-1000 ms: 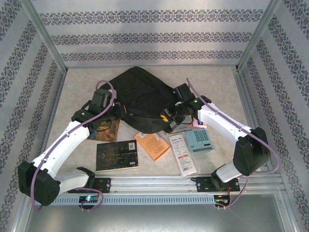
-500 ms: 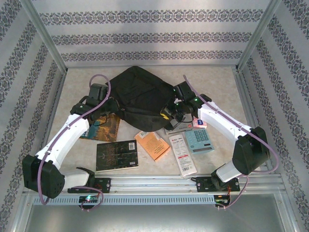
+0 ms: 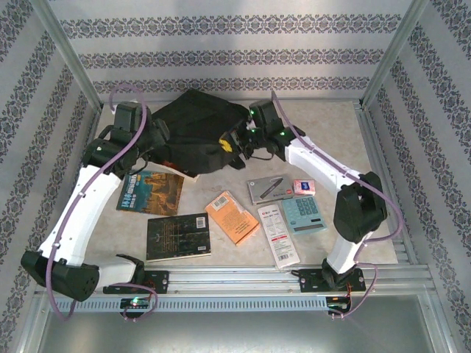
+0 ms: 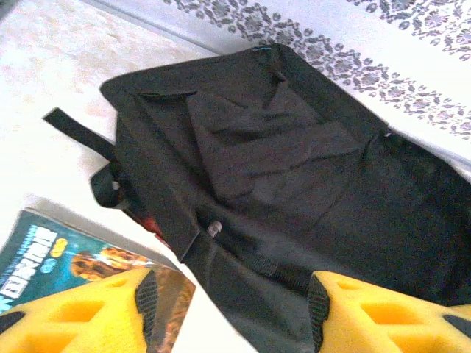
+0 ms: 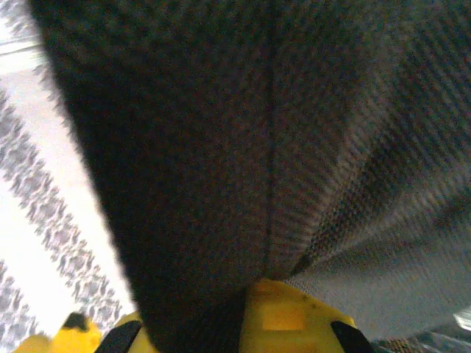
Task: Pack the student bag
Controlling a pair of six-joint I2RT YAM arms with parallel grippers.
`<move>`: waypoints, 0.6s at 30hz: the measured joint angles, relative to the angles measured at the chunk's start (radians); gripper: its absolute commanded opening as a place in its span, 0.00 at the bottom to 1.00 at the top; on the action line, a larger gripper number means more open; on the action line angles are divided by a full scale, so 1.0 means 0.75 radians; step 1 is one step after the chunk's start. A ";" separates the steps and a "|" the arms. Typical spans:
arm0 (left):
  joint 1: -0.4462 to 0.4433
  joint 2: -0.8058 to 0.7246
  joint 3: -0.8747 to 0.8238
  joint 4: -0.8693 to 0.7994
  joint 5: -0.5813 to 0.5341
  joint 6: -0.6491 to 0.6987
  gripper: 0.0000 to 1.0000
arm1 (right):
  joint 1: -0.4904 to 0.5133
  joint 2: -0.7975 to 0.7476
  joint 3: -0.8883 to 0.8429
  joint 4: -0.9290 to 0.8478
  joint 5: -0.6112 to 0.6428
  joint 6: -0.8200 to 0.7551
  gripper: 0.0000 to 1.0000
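Right wrist, student bag [image 5: 265,147] pinched between fingers [image 5: 294,318]

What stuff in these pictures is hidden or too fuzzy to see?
- Inside the student bag: top view, its own black fabric covers it.
- Right wrist view: blurred bag fabric up close hides whatever lies behind.
- Teal book: left wrist view, cut off by the bottom edge and yellow fingers.
- Black book's title: top view, too small.

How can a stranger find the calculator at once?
Start at the black student bag at the far side of the table. Toward the near edge on the right lies the calculator. It alone is pale blue with rows of keys, beside a pink box and a white leaflet.
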 measured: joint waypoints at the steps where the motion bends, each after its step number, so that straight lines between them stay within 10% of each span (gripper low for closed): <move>1: -0.001 -0.011 0.003 -0.018 -0.014 0.008 0.57 | 0.006 0.004 0.033 0.001 -0.019 -0.040 0.00; 18: -0.195 0.043 0.003 -0.156 -0.075 0.142 0.56 | 0.061 -0.170 -0.247 -0.462 -0.142 -0.861 0.05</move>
